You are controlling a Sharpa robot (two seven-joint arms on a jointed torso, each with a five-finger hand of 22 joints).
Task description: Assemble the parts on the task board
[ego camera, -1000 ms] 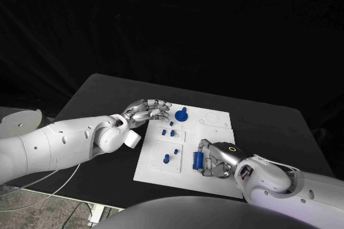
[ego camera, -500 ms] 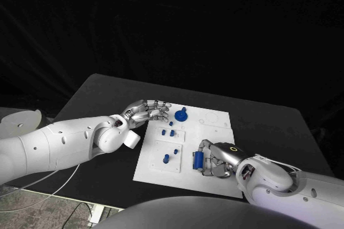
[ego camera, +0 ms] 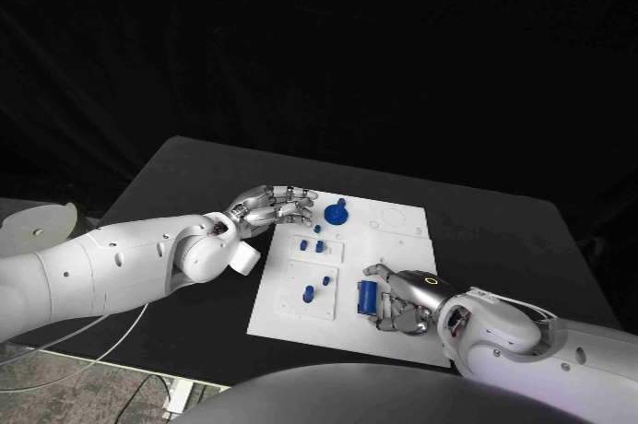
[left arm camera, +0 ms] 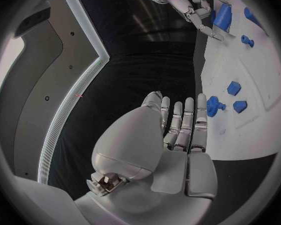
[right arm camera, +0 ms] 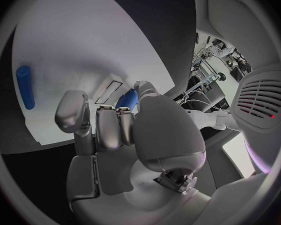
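The white task board (ego camera: 399, 244) lies mid-table. A blue cylinder (ego camera: 366, 297) lies flat on its near part, and my right hand (ego camera: 403, 300) sits right beside it with curled fingers against it. In the right wrist view a blue cylinder (right arm camera: 27, 87) lies on the board, and another blue bit (right arm camera: 127, 101) shows between thumb and fingers; whether that bit is pinched is unclear. My left hand (ego camera: 273, 206) hovers at the board's far left corner holding nothing, its fingers (left arm camera: 185, 120) stretched out beside a blue knob part (left arm camera: 213, 106). A round blue part (ego camera: 337, 212) stands just right of that hand.
Small blue pegs (ego camera: 312, 246) stand in a raised plate on the board's left, and two more (ego camera: 316, 288) stand in the plate nearer me. The far right of the board (ego camera: 396, 219) has round outlines. Black table (ego camera: 173, 175) surrounds the board.
My right hand has drawn back slightly toward the board's near edge, and its far-side finger now stands off the cylinder. The cylinder and my left hand have stayed put.
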